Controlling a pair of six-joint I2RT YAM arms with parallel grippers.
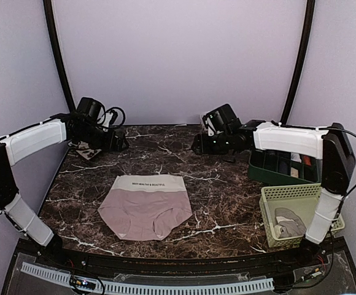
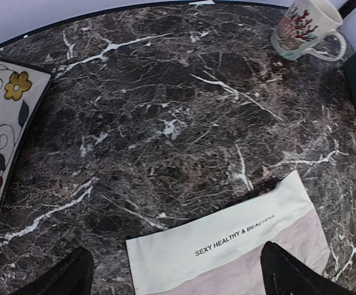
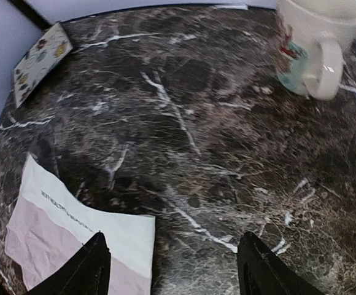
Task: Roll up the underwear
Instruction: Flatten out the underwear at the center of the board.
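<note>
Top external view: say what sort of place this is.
Probably a staged robot test booth: plain lilac backdrop walls, a left arm and right arm mounted at a marble-pattern table, pink underwear laid out flat.

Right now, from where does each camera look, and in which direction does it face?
Top external: above and behind the arm bases, looking down on the table; left arm and right arm show, pink underwear between them.
Left wrist: on the left arm, looking down across the table to the mug; the open left hand shows at the bottom.
Right wrist: on the right arm, looking across to the mug; the open right hand shows at the bottom.
Shared: both wrist views hold the underwear, mug and flowered plate.
</note>
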